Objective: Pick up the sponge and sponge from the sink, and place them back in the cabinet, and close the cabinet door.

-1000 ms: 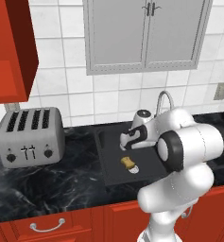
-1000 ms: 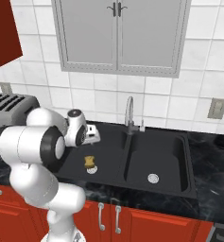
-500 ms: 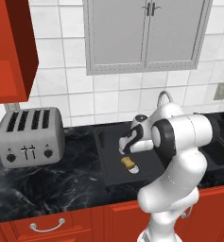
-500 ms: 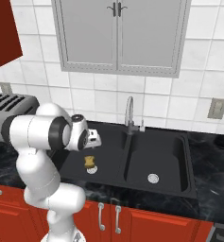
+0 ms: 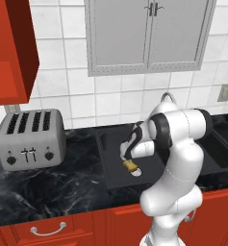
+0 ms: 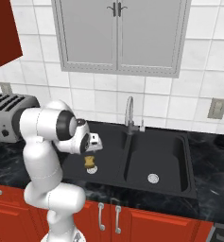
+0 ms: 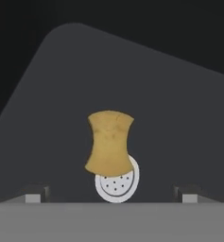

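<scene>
Black stone counter (image 5: 53, 187) and sink (image 6: 179, 182) lie mid-frame, the gripper (image 7: 111, 191), fingers spread wide, hangs over the tan sponge (image 7: 108, 142) at lower centre; it should descend straight, keeping the sponge centred, before closing.

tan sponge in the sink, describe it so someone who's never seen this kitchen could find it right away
Find the black double-basin sink set in the dark marbled counter under the grey double-door cabinet. In the basin nearer the toaster, beneath the open gripper, sits a tan-yellow sponge. It partly covers the white round perforated part, the only light things on that dark floor.
</scene>
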